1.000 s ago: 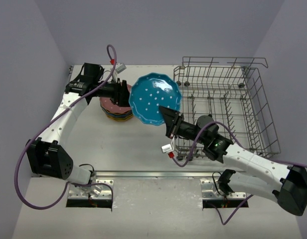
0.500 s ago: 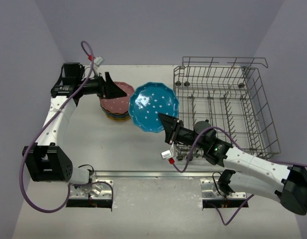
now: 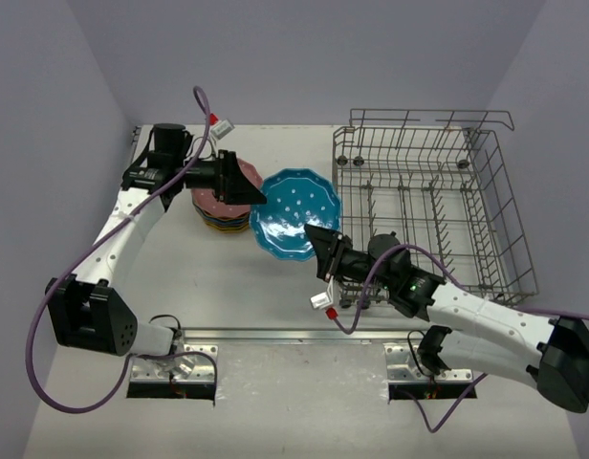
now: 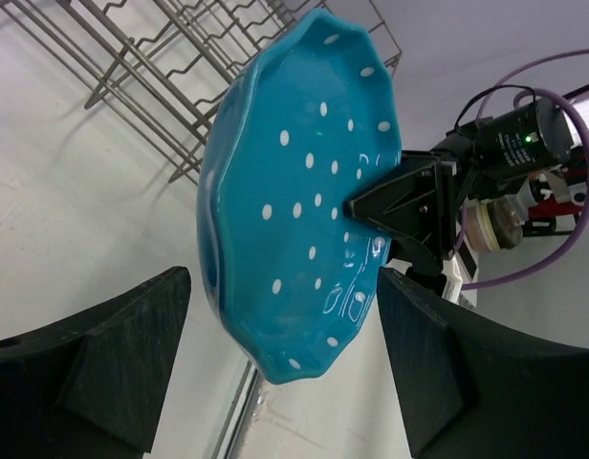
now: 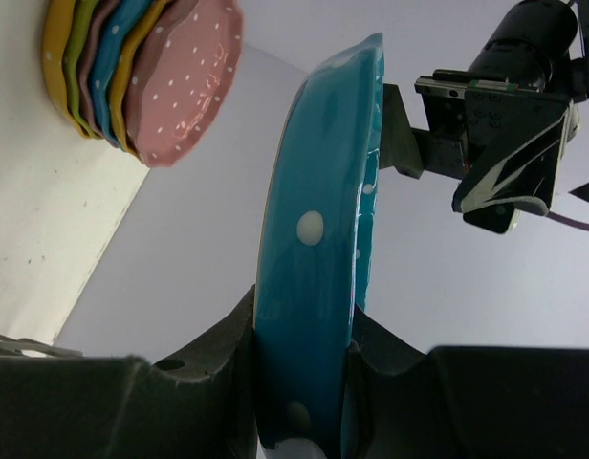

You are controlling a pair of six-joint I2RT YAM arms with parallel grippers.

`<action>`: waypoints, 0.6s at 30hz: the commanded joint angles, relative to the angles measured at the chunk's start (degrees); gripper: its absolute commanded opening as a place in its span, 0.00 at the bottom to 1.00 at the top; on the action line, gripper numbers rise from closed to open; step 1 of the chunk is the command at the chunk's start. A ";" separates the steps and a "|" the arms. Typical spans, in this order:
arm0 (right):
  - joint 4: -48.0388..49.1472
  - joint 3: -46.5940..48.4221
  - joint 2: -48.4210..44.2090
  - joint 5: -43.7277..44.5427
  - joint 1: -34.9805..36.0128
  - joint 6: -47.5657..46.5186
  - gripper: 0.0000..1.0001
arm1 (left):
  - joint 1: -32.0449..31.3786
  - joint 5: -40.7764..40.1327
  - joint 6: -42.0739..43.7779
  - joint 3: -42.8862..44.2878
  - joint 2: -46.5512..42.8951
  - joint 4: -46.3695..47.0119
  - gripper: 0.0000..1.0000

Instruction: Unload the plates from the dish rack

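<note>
My right gripper is shut on the near rim of a blue dotted plate and holds it tilted above the table, left of the empty grey wire dish rack. In the right wrist view the plate stands edge-on between the jaws of the gripper. My left gripper is open at the plate's left rim. In the left wrist view the plate's lower edge hangs between the spread fingers of the gripper. A stack of plates with a pink one on top lies under the left gripper.
The stack also shows in the right wrist view, several colours with pink on top. The rack lies behind the plate in the left wrist view. The grey walls close in left, right and behind.
My left gripper pulled back to the left, then swung right to the blue plate's left rim, jaws open. My right gripper brought the plate a little lower and nearer.
</note>
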 commanded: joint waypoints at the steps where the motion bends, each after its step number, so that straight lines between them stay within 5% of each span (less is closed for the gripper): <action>1: 15.02 3.98 0.71 -2.77 0.32 -2.74 0.00 | -0.12 -3.57 5.66 2.19 -1.32 -3.75 0.73; 7: 18.29 4.87 4.30 -3.31 0.50 -2.87 0.00 | -2.59 -4.75 9.58 1.41 -1.38 -5.62 0.53; 18: 23.92 5.12 6.47 -5.48 1.38 -2.45 0.00 | -3.02 -3.46 11.33 -0.25 0.83 -7.09 0.57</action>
